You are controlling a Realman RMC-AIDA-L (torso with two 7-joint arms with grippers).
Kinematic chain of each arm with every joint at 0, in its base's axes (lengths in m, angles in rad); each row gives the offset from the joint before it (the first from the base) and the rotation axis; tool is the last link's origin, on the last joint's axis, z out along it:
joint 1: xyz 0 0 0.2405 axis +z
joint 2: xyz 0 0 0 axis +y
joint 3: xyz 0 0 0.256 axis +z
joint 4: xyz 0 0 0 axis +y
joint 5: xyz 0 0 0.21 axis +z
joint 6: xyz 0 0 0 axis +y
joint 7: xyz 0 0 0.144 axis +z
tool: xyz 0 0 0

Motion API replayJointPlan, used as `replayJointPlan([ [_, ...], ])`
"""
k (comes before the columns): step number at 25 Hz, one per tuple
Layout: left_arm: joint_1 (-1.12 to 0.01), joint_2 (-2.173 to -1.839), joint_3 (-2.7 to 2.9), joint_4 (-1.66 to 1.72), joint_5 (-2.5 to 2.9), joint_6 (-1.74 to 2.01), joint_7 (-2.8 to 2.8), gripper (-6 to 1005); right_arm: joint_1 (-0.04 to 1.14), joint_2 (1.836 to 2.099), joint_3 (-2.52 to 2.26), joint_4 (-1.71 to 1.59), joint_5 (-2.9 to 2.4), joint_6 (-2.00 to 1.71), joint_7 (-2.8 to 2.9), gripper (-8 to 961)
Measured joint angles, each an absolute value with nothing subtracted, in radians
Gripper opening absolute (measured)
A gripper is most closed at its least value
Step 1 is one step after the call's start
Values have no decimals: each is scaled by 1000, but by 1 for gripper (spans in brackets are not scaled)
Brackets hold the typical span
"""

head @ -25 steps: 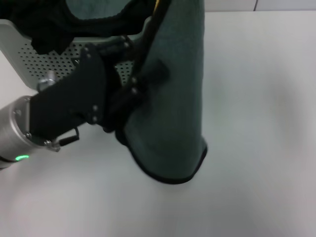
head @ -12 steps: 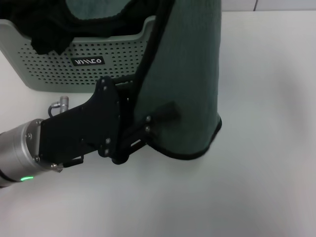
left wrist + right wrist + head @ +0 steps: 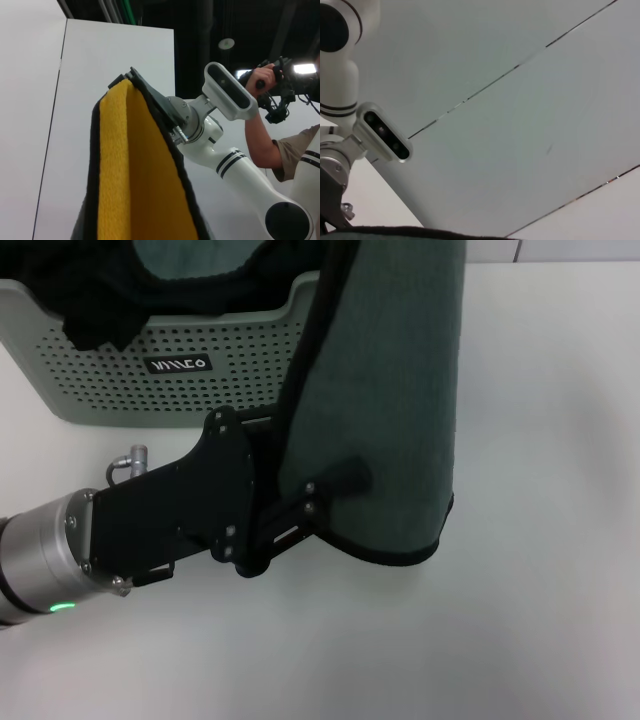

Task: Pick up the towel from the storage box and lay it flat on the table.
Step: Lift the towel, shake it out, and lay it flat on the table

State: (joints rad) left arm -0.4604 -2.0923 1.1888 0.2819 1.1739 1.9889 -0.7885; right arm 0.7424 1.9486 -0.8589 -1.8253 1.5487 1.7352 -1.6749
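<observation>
The towel (image 3: 385, 390) hangs lengthwise from the frame's top to centre, lower hem just above the tabletop (image 3: 540, 620); the left gripper (image 3: 325, 495) grasps its lower-left edge between partly open fingers.

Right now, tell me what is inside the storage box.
Black fabric hangs over the storage box's rim beside teal cloth. The hanging towel hides its right end; the bottom is unseen.

Teal towel (image 3: 385, 390) hanging beside storage box (image 3: 150, 370)
</observation>
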Motion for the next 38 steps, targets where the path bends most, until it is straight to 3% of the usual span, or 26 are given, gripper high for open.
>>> replayJointPlan([
  [38, -396, -2084, 1149, 283, 1160, 1968, -779, 335, 586, 1939, -767, -1967, 1626, 1742, -1667, 9],
])
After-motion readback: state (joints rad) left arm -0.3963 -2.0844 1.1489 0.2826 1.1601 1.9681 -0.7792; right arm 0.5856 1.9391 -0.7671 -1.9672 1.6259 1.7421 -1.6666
